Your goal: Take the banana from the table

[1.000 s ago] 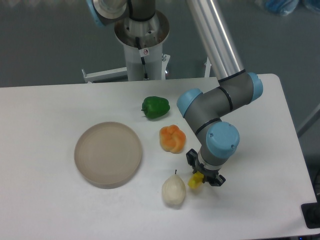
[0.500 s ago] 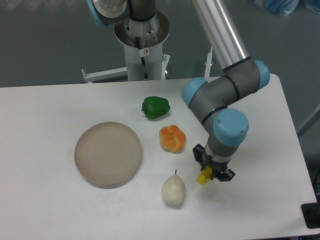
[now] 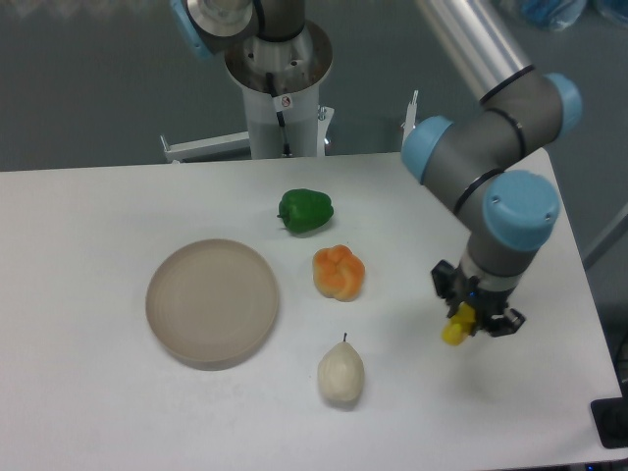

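Change: we see the gripper (image 3: 475, 316) now well to the right of where it hung a second ago, when it was just beside the pear (image 3: 340, 374); half a second ago it was partway across.
Banana: the banana (image 3: 455, 329) travels with it, only a short yellow end showing below the fingers, the rest hidden by the wrist.
Jaws: closed on the banana, pinching it near its upper part as far as we can tell; how wide they sit we cannot make out.
Height: no yellow touches the table (image 3: 88, 412), and a soft shadow lies to the left of the fruit, so we judge it lifted clear, though only one view tells us this.
Meaning for the task: we take the pick as made and the arm as carrying; what remains, in our judgement, is only to keep the grip firm, since a glossy, slim fruit held near one end could swing or slip.
Plate: the round beige plate (image 3: 167, 324) at left holds nothing.
Other items: the orange pepper (image 3: 339, 272) and the green pepper (image 3: 305, 210) sit on the table apart from the plate, in the same spots as a second ago, as does the pear.
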`<state>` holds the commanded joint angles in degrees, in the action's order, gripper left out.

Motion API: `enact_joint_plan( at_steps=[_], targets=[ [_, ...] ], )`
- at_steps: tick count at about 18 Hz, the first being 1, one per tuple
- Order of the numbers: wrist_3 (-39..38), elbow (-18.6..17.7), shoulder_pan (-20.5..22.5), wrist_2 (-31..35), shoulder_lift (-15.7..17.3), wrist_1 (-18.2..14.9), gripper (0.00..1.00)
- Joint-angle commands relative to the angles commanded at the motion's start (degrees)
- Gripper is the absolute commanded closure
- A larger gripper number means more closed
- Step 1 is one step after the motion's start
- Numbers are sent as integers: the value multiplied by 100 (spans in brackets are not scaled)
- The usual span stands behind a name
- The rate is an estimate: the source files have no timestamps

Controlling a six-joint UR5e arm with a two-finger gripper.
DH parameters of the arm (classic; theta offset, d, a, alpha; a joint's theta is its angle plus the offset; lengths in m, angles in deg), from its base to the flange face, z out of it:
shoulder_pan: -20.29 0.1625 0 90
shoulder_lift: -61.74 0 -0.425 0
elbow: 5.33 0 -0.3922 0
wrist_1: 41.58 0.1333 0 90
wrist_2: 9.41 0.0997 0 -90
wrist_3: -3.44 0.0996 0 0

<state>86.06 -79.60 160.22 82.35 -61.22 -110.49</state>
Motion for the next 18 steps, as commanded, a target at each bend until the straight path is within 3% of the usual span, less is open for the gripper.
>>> enact_joint_plan(
  at_steps=[9, 18],
  targets=[
    [26, 88, 237, -96, -70, 9, 85],
    [290, 281, 193, -105, -114, -53, 85]
  ],
)
